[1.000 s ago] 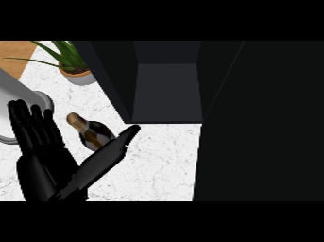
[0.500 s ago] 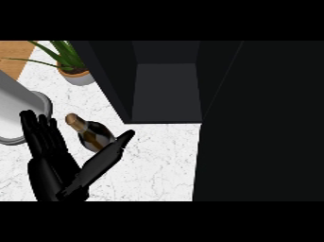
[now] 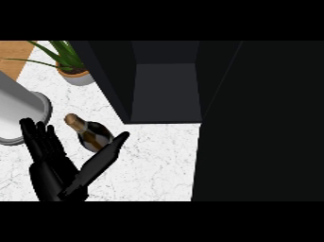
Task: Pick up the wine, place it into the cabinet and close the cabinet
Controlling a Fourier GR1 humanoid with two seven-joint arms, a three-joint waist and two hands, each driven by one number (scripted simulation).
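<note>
The wine (image 3: 89, 133) stands upright on my white marble desk (image 3: 150, 165), its neck seeming to lean toward ten o'clock. Nearest me, at about seven o'clock, my hand (image 3: 56, 165) is spread open, fingers straight, thumb reaching up beside the bottle's base; I cannot tell if it touches. Past the bottle, at nine o'clock, stands a grey cylinder (image 3: 7, 111). Farther, at eleven, a potted plant (image 3: 70, 64). At twelve, the dark cabinet (image 3: 164, 85) stands open.

Wine bottle (image 3: 88, 133): lower body hidden behind the thumb of the black hand (image 3: 56, 172) at 7 o'clock. Hand's wrist cut off by the lower edge. Potted plant (image 3: 68, 64) at 11 o'clock: leaves cropped at top. Cabinet (image 3: 166, 90) interior dark, depth indiscernible.
</note>
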